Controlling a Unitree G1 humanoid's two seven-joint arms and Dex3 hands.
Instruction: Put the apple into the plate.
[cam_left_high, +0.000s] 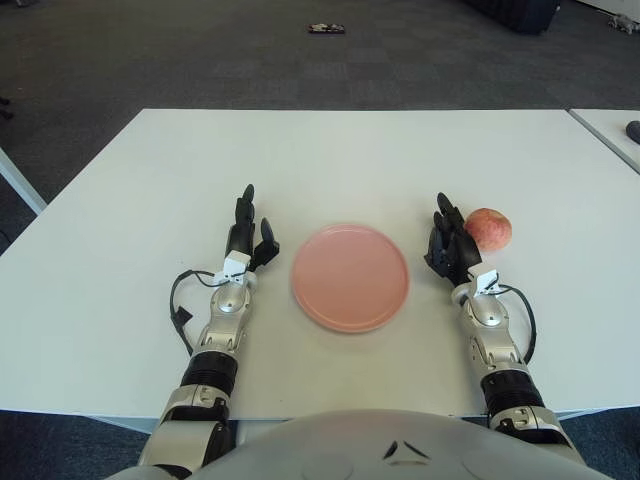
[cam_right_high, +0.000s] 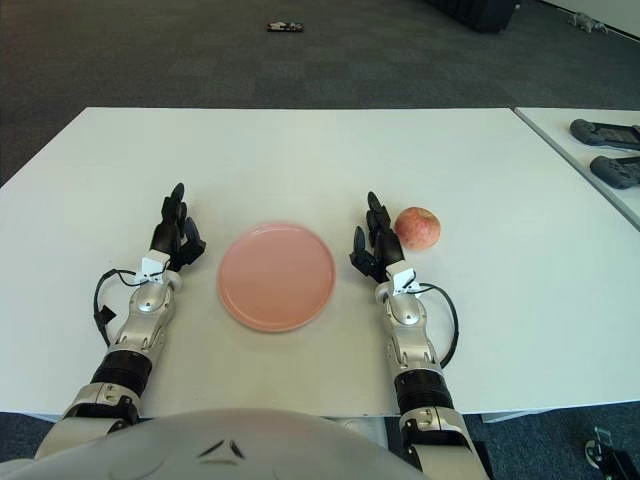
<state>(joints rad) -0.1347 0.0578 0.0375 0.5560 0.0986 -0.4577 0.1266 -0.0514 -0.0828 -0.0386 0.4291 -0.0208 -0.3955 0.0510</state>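
A reddish-pink apple (cam_left_high: 488, 229) sits on the white table, right of a round pink plate (cam_left_high: 350, 277) that lies flat between my two hands. My right hand (cam_left_high: 449, 243) is held just above the table just left of the apple, fingers spread and holding nothing; its fingertips are close to the apple, and I cannot tell if they touch. My left hand (cam_left_high: 247, 235) is held open just above the table left of the plate, parked. The apple also shows in the right eye view (cam_right_high: 417, 227), with the plate (cam_right_high: 276, 276) to its left.
The white table (cam_left_high: 320, 160) stretches far ahead. A second table (cam_right_high: 585, 150) at the right holds two dark controllers (cam_right_high: 606, 133). A small dark object (cam_left_high: 326, 28) lies on the grey carpet beyond.
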